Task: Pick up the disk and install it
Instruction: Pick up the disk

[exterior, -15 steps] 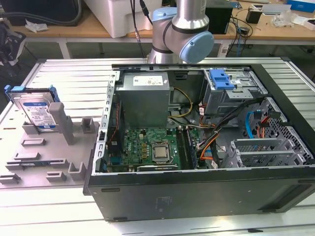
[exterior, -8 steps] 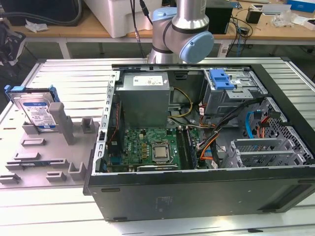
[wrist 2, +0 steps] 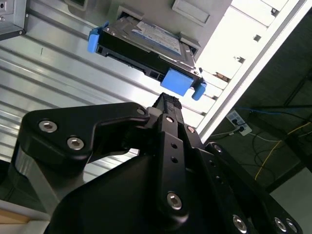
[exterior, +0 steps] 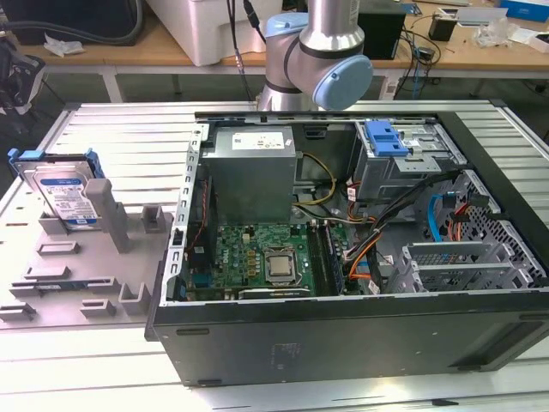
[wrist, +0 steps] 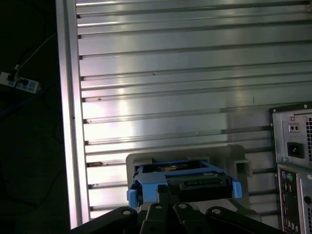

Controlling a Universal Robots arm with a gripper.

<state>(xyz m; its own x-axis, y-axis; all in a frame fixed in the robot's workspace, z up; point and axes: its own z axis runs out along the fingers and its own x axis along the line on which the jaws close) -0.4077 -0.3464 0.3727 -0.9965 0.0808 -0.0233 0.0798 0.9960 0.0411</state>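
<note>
The disk (exterior: 64,193) is a silver hard drive with a white-and-blue label in a blue plastic bracket. It stands tilted in a grey fixture (exterior: 103,223) on the slatted aluminium table, at the exterior view's left. Both wrist views also show the disk (wrist 2: 146,41) (wrist: 187,183) resting in that fixture. My black gripper (wrist 2: 165,105) points toward the disk's blue-bracketed edge and holds nothing; its linkage (wrist: 170,217) sits just in front of the disk. Nothing touches the disk in the exterior view. The arm (exterior: 317,51) rises behind the computer case.
An open black computer case (exterior: 343,343) lies on the table at the exterior view's right. Inside are a grey power supply (exterior: 253,172), a motherboard (exterior: 266,257), and a silver drive cage with a blue tab (exterior: 386,137). Cables cross the case. The table edge (wrist: 68,122) runs past the fixture.
</note>
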